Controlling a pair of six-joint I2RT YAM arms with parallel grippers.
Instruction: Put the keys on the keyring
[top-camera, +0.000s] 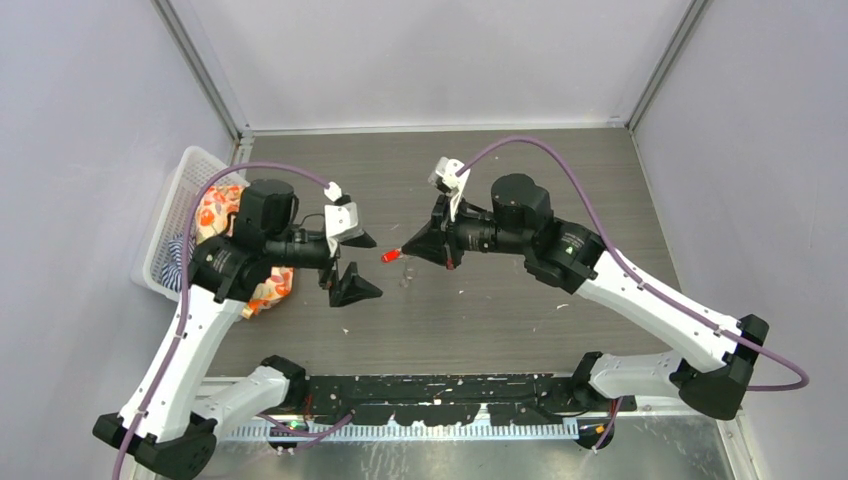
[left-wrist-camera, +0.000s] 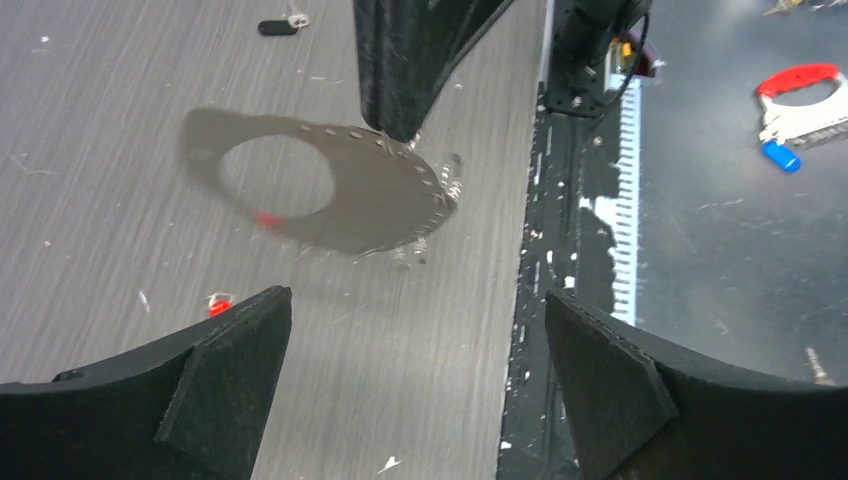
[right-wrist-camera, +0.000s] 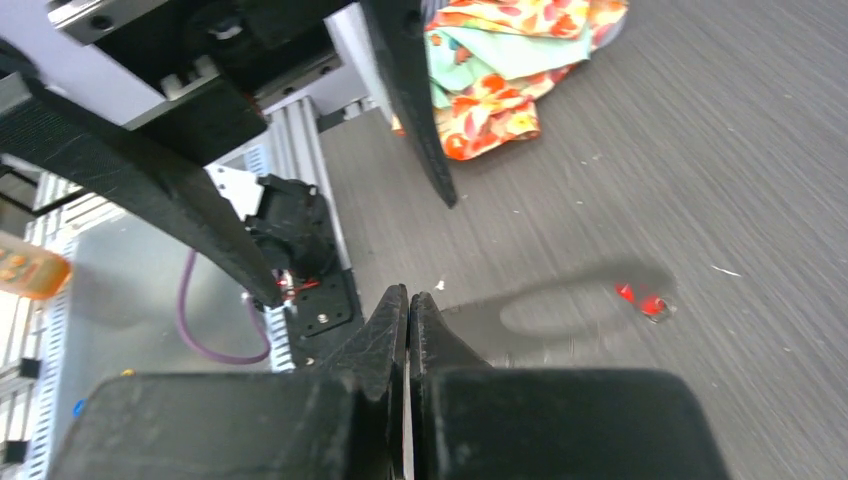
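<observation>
The table (top-camera: 480, 170) is a matte grey wood-grain slab flecked with pale crumbs. Pale smooth walls (top-camera: 420, 60) close it in at 9, 12 and 3 o'clock, and a black metal rail (top-camera: 440, 385) runs along its 6 o'clock edge. A broad stretch of grain shows between the pincers and the far wall. The left arm (top-camera: 185, 340) and right arm (top-camera: 650, 300) are white shells with black joints, and they lean in from 7 and 4 o'clock to meet near the centre. At 9 o'clock a white slotted plastic basket (top-camera: 170, 210) sits against the wall, holding a crumpled floral cloth (top-camera: 215, 210) in orange and teal. The left pincer (top-camera: 376, 266) stands spread wide with nothing between its wedge-shaped black fingers. The right pincer (top-camera: 404, 251) is pressed closed to a thin seam. Its tip pinches the keyring (left-wrist-camera: 440, 185), whose wire is too fine to trace. Only a curved fringe of small glinting silver keys shows, hanging above a ring-shaped shadow on the grain. The key (top-camera: 390, 256), with a glossy red head, lies at 9 o'clock just beside the right pincer's tip, in the narrow gap between the two pincers. I cannot tell whether it hangs on the wire or rests free.
</observation>
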